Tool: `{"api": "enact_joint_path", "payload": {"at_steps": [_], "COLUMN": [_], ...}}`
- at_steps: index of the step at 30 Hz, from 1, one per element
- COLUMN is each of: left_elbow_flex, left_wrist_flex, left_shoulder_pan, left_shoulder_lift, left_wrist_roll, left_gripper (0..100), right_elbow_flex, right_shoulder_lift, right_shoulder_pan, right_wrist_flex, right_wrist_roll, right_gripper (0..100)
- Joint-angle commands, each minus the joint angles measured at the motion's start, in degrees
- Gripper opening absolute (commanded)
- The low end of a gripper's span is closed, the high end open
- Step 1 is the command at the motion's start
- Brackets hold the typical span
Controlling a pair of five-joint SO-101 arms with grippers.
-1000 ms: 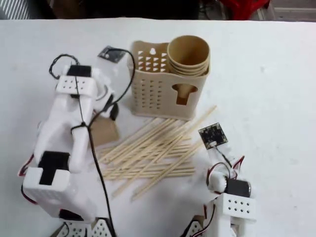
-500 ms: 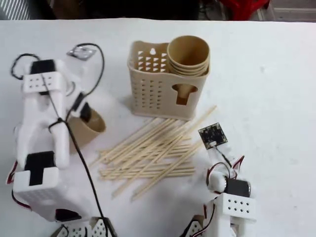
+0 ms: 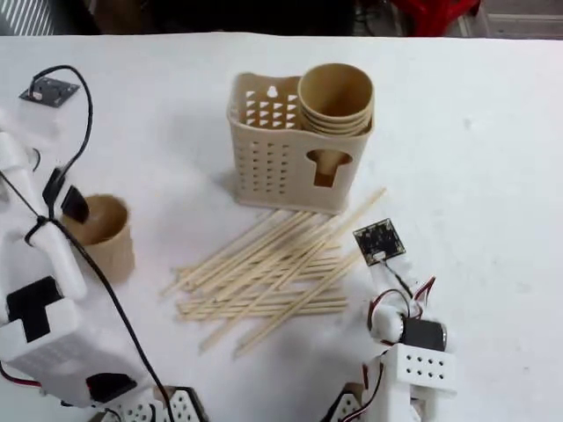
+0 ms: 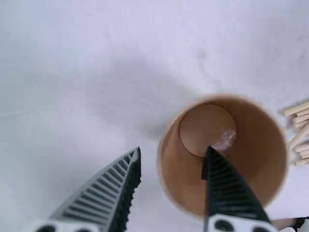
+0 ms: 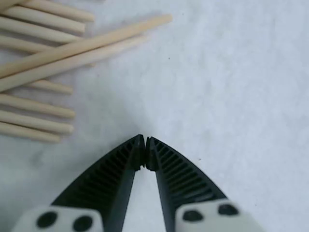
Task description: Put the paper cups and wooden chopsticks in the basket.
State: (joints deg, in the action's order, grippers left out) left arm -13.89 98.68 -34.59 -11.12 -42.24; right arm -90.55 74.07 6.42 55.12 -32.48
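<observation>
Paper cup (image 4: 256, 145) wall inside left tool (image 4: 174, 151) (parted wide)

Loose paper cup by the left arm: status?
Left gripper open, one finger inside the paper cup, one outside. Right gripper shut, empty, by the chopsticks. Nothing between cup and basket.

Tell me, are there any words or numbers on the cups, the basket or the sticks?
None can be read.
The stacked cups, the loose cup, the basket and the chopsticks show no print.
Marks on the small circuit board are too small to read.
</observation>
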Motion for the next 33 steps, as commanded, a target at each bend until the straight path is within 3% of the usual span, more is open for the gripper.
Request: {"api": "enact_joint_path", "payload": {"at_steps": [1, 6, 12, 18, 26, 30, 33], "left_elbow_flex": [-2.2, 3.5, 15.3, 19.5, 0.2, -17.4, -28.0], "left_wrist_flex": [1.3, 0.3, -9.4, -14.9, -4.0, 3.8, 3.7], "left_shoulder_pan": [-0.5, -0.5, -0.7, -0.3, 0.2, 2.7, 5.2], "left_shoulder_lift": [2.2, 2.2, 2.2, 2.7, 2.7, 2.7, 3.1], "left_wrist_roll": [-0.5, -0.9, -0.9, -0.9, 0.0, 6.8, 13.5], "left_gripper": [21, 21, 20, 2, 2, 2, 2], "right_elbow_flex": [0.2, 0.2, 0.2, 0.2, 0.2, 0.2, 0.2], "right_shoulder_lift": [-0.2, -0.2, -0.2, -0.2, -0.2, -0.2, -0.2], "right_shoulder_pan": [-0.6, -0.6, -0.6, -0.6, -0.6, -0.6, -0.6], "right_wrist_flex": [-0.7, -0.7, -0.7, -0.7, -0.7, -0.7, -0.7], "right_wrist_roll": [-0.1, -0.1, -0.1, -0.1, -0.1, -0.1, -0.1], "right_gripper": [2.1, 2.1, 2.1, 2.1, 2.1, 2.1, 2.1]}}
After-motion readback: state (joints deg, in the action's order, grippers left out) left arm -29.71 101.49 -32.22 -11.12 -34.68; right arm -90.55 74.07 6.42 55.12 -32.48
